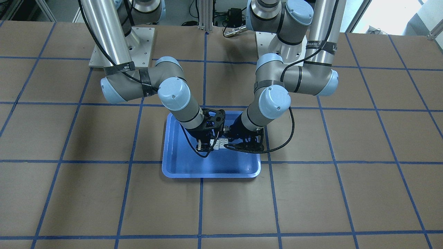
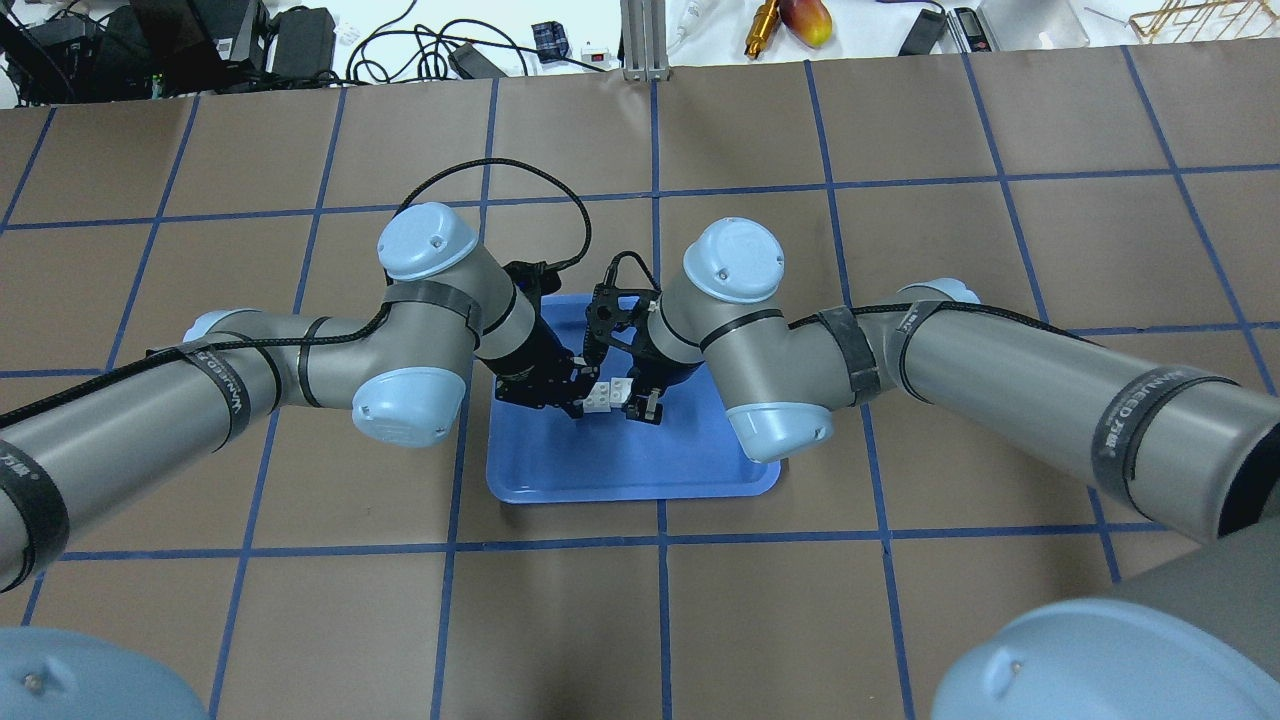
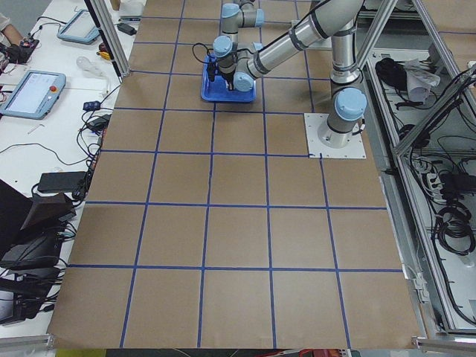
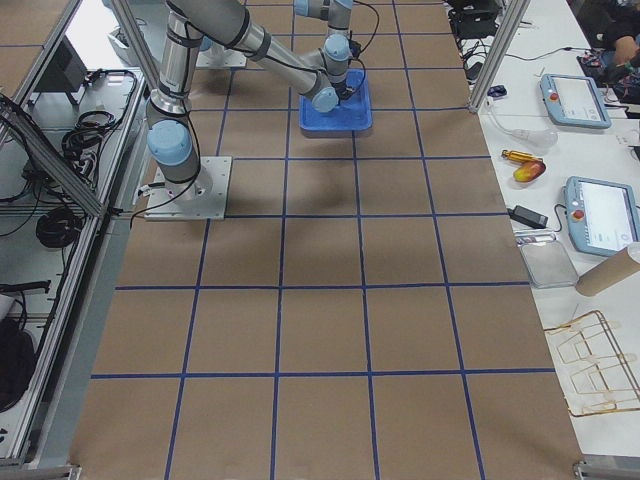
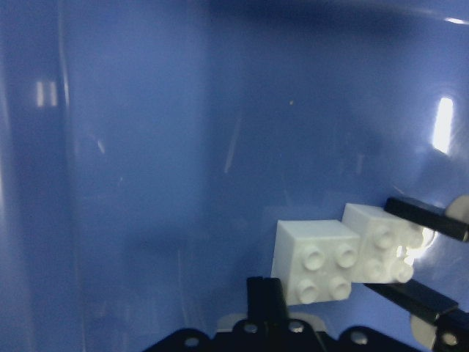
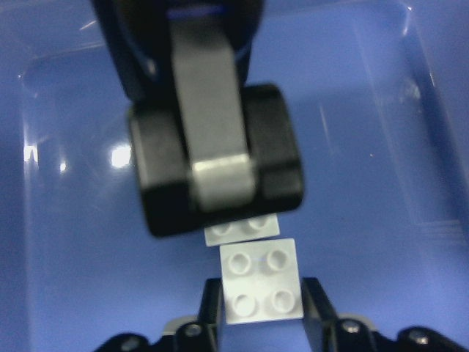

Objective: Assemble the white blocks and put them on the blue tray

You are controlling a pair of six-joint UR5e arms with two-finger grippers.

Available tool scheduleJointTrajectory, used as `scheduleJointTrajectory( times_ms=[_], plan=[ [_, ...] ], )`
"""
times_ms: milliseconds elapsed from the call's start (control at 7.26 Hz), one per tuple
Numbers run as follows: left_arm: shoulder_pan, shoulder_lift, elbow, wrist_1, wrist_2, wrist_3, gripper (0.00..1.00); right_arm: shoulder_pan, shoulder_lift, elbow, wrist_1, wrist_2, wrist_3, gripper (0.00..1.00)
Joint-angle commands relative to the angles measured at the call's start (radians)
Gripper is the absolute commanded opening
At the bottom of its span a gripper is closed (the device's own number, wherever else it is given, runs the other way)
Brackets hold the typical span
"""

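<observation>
The blue tray (image 2: 560,470) lies at the table's middle, and it also shows in the front view (image 1: 180,166). Both grippers hover low over it, facing each other. My left gripper (image 2: 577,397) is shut beside one white block (image 2: 600,399), seen close in its wrist view (image 5: 315,260). My right gripper (image 2: 641,402) is opening around a second white block (image 2: 623,388), between its fingers (image 6: 261,290). The two blocks sit side by side with their edges touching and studs facing the same way. I cannot tell whether they are locked together.
The table is brown with a blue tape grid. Both arm bases (image 1: 121,52) stand at the robot's side. Cables, a yellow-red fruit-like object (image 2: 810,20) and small tools lie past the far edge. Side benches hold tablets (image 4: 605,215).
</observation>
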Motion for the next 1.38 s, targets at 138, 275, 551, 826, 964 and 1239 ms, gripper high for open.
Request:
scheduleJointTrajectory(
  times_ms=[138, 275, 551, 826, 964, 1239],
  plan=[
    [0.0, 0.0, 0.0, -0.001, 0.0, 0.0, 0.0, -0.004, -0.028, -0.001, 0.016, -0.008, 0.001, 1.0],
    [0.001, 0.0, 0.0, -0.001, 0.0, 0.0, 0.0, -0.026, -0.052, -0.002, 0.074, -0.014, 0.001, 1.0],
    [0.0, -0.001, 0.004, 0.004, 0.0, 0.002, 0.0, -0.077, -0.121, -0.004, 0.178, -0.061, 0.201, 1.0],
    [0.001, -0.008, 0.014, 0.004, 0.003, 0.023, 0.0, -0.145, -0.147, -0.007, 0.214, -0.117, 0.368, 1.0],
    [0.001, -0.008, 0.018, 0.004, 0.002, 0.014, 0.0, -0.17, -0.181, -0.025, 0.261, -0.123, 0.57, 1.0],
    [0.001, -0.011, 0.018, 0.004, -0.001, 0.0, 0.0, -0.229, -0.233, -0.086, 0.417, -0.174, 0.863, 1.0]
  ],
)
